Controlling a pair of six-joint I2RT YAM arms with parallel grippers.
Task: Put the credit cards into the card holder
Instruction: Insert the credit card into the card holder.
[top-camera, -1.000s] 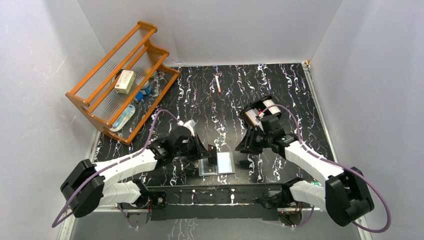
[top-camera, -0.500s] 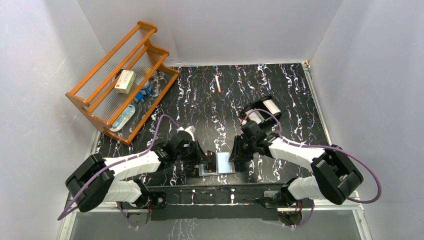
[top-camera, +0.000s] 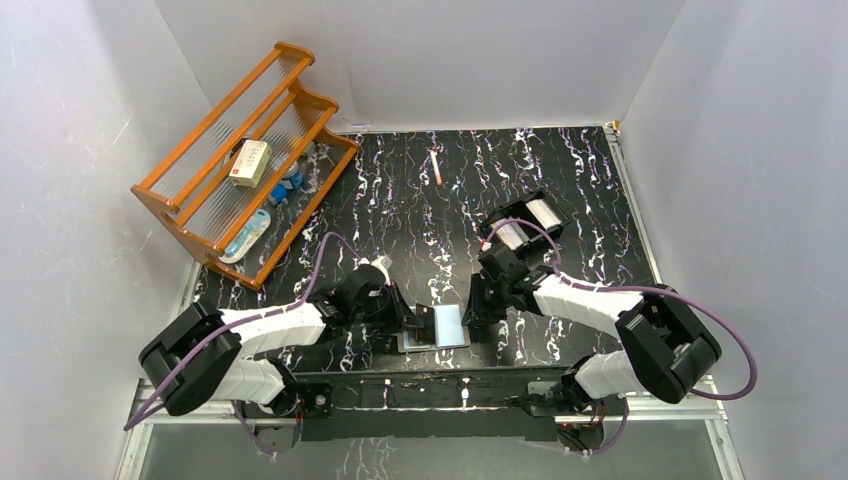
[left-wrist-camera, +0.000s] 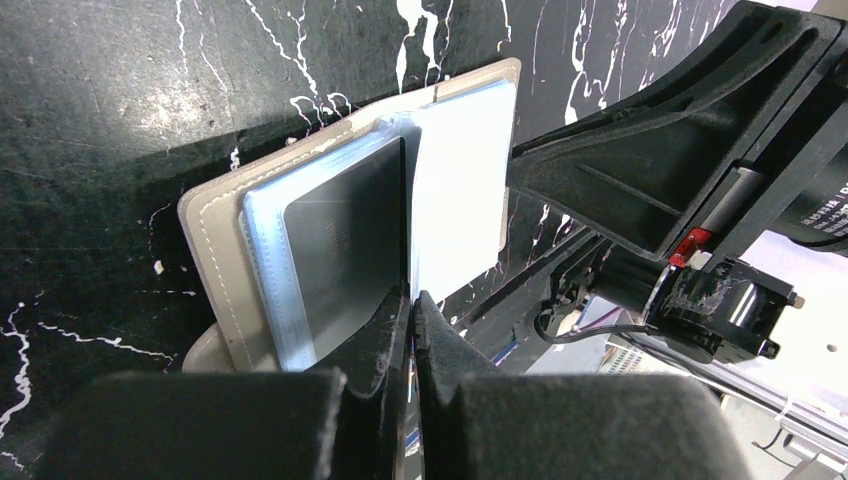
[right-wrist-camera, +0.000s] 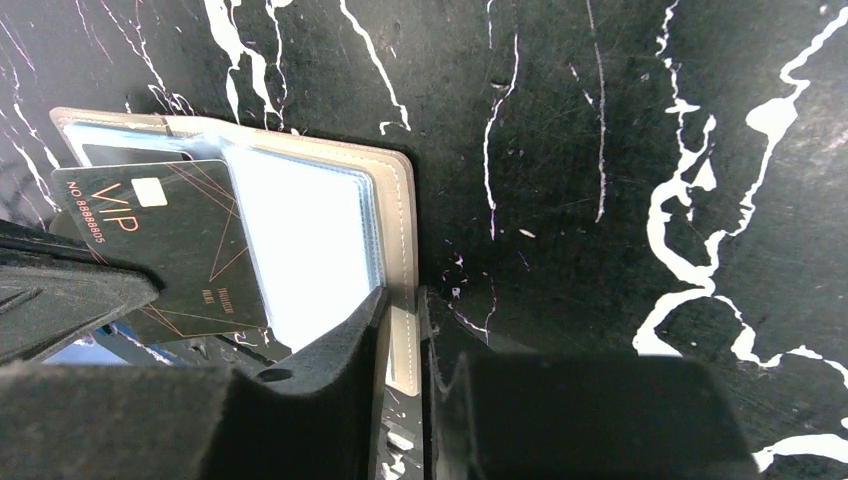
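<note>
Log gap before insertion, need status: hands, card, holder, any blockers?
Left hand shut on black VIP card. Right hand part open around card holder right edge, holder open. Card over left page, not seated. No blockers seen.

- Card holder (top-camera: 452, 328): open on the table (top-camera: 580, 170), near its front edge, between both grippers.
- Left gripper (left-wrist-camera: 411, 300): at the holder's left, pinching a credit card (right-wrist-camera: 175, 250) that stands over the holder's left leaf.
- Right gripper (right-wrist-camera: 403, 300): at the holder's right, with the holder's right edge between its fingers.
- Tray (top-camera: 512, 207): behind the right gripper.
- Rack (top-camera: 215, 112): far left, with a box (top-camera: 250, 162) on a shelf.
- Stick (top-camera: 436, 167): far centre, well apart from everything else.
</note>
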